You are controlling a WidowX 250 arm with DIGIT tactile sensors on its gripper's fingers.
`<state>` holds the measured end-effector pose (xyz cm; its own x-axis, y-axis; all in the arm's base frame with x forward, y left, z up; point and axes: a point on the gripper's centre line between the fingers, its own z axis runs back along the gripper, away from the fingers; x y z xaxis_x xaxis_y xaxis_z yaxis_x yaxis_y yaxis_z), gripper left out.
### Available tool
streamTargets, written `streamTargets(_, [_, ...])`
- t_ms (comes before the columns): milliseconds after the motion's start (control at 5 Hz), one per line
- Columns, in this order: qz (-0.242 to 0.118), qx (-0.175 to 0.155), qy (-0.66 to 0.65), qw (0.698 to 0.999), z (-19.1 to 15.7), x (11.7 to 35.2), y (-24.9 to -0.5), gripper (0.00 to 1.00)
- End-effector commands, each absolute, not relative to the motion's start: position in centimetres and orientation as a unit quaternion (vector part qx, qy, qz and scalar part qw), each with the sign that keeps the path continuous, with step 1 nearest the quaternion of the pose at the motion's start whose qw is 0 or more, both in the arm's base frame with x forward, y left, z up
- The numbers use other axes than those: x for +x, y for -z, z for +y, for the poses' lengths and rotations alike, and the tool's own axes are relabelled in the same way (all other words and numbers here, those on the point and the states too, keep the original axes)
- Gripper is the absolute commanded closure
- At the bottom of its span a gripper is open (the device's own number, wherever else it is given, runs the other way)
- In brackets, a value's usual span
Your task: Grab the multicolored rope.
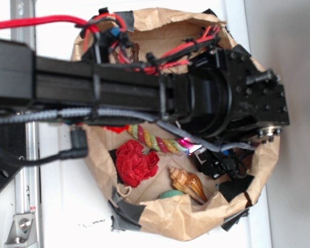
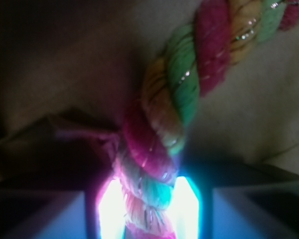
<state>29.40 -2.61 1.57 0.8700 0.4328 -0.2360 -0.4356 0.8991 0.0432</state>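
The multicolored rope (image 1: 155,139) is a twisted cord of red, yellow and pale green strands lying across the middle of a brown paper bag (image 1: 170,219). In the wrist view the multicolored rope (image 2: 174,94) runs from the upper right down between my two glowing fingertips (image 2: 187,204). My gripper (image 2: 149,209) is closing on its lower end, with a pad on either side of the strands. In the exterior view my gripper (image 1: 192,148) meets the rope's right end, mostly hidden under the black arm.
Inside the bag lie a ruffled red fabric ball (image 1: 136,163), a brown striped seashell (image 1: 187,184) and a green item (image 1: 171,195). The black arm (image 1: 119,85) and its red cables (image 1: 51,20) span the bag's upper half. Black tape patches the bag's rim.
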Motion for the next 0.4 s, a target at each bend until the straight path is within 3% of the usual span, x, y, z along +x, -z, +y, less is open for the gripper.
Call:
streamTargets(0, [-0.017, -0.002, -0.151, 0.988, -0.3, 26.2, -9.0, 1.00])
streamTargets(200, [-0.057, -0.032, -0.150, 0.987, 2.0, 25.3, -13.7, 1.00])
